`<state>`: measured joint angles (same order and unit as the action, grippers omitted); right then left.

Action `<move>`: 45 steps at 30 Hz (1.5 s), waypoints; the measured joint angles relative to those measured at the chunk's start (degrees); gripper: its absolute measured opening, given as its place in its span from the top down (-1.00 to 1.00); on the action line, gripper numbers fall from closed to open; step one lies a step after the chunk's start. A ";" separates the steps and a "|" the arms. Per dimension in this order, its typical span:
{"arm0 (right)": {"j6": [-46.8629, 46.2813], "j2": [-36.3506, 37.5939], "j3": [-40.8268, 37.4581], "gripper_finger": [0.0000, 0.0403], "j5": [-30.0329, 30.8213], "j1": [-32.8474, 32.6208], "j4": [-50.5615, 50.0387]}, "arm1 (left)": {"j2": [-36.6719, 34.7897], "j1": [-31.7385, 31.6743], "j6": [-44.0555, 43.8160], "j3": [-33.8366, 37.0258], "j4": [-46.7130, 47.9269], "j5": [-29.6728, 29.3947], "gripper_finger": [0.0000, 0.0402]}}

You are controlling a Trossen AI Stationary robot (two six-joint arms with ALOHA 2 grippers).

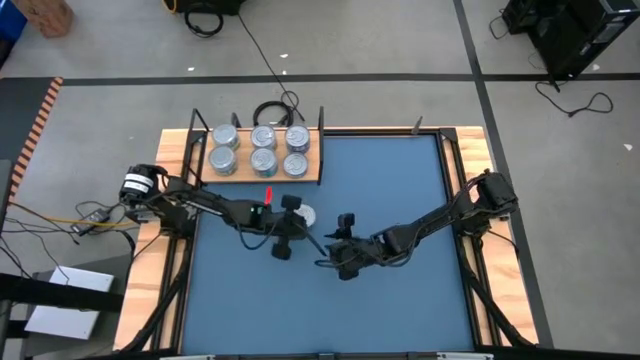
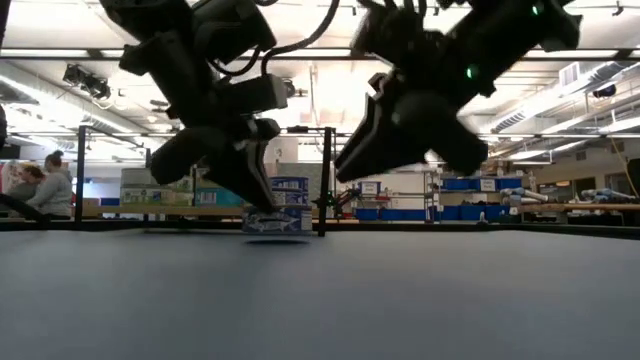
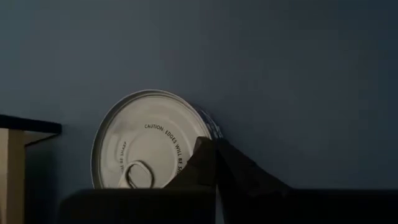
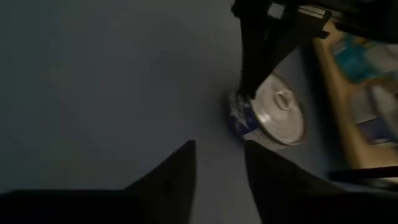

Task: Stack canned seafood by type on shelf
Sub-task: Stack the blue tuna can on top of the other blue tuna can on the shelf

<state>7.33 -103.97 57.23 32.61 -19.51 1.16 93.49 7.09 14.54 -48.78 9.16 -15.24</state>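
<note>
One round silver can (image 3: 146,143) with a pull-tab lid and a blue label lies flat on the blue mat (image 1: 400,300), just in front of the shelf (image 1: 311,176). The shelf is a wooden board at the far left and carries several more cans (image 1: 263,148). My left gripper (image 3: 214,165) is shut, its tips at this can's side; the low view shows it (image 2: 262,200) slanting down over the can (image 2: 276,222). My right gripper (image 4: 217,163) hovers open to the can's right, above the mat, with nothing between its fingers. My left gripper's shut fingertips (image 4: 244,87) stand against the side wall (image 4: 239,115) of the can at its rim, slanting down from the table's left. Nothing is pinched between them. The can stays flat on the mat, lid up.
Black upright posts (image 2: 325,180) stand at the shelf's ends. Wooden table edges (image 1: 470,200) frame the mat, which is bare toward the near edge and the right. Cables lie on the floor behind the table, and people sit far off in the room (image 2: 45,185).
</note>
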 joint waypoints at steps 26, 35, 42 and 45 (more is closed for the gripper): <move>30.04 -10.31 0.02 -0.17 20.68 -1.72 20.30 | -5.14 -0.69 -8.75 -1.57 -5.54 11.93 1.00; 36.15 -10.40 -0.02 -0.02 20.49 -0.78 23.65 | -5.18 -0.80 -10.03 -1.57 -6.84 14.70 1.00; 36.99 -10.46 -0.13 0.28 20.19 -0.72 24.52 | -5.22 -0.81 -11.39 -1.57 -7.79 15.19 0.94; 36.84 -10.46 -0.13 0.28 20.35 -0.69 25.02 | -5.27 -0.74 -11.84 -1.59 -8.26 15.21 0.82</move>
<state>44.16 -114.43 57.10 52.96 -20.20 26.18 88.22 6.35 2.70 -50.37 0.91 -0.03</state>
